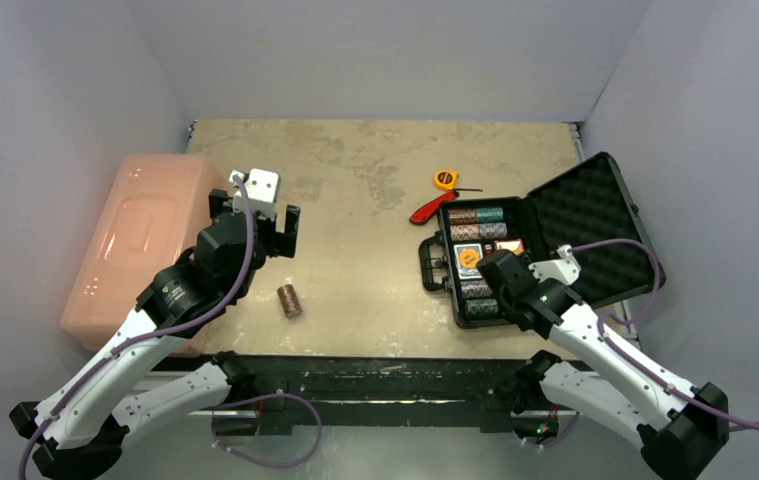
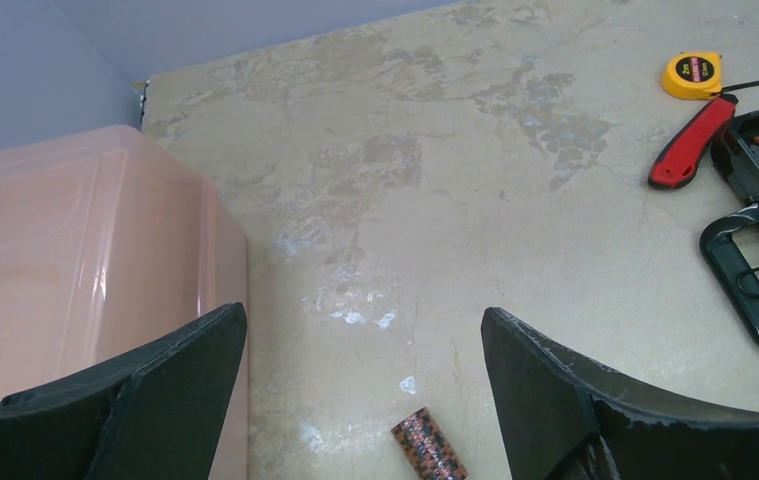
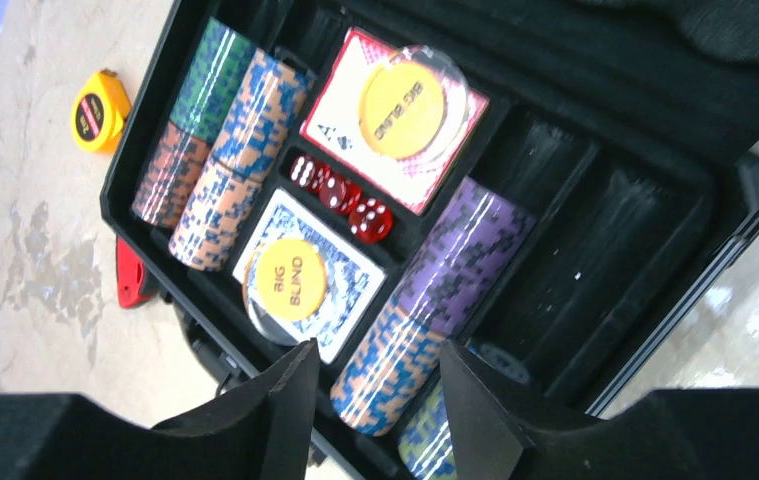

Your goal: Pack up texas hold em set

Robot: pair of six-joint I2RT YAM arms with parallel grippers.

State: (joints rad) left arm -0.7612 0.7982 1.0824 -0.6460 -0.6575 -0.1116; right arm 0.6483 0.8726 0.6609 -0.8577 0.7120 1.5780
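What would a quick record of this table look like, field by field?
Case: black rectangular hard case, lid open
Inside: chip rolls, two card decks, red dice
Loose: one brown chip roll on the table
Left fingers: apart, empty, near that roll
Right fingers: apart, over the case
Nearby: large pink plastic bin, yellow tape measure

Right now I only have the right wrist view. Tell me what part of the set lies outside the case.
Observer: One chip roll lies on the table, well left of the case.
Operator: Say which arm is nearer to it.
Observer: The left gripper hangs close by it, jaws wide open and empty.
Operator: Name anything crowding that arm.
Observer: The pink bin stands right beside that gripper, on its left.
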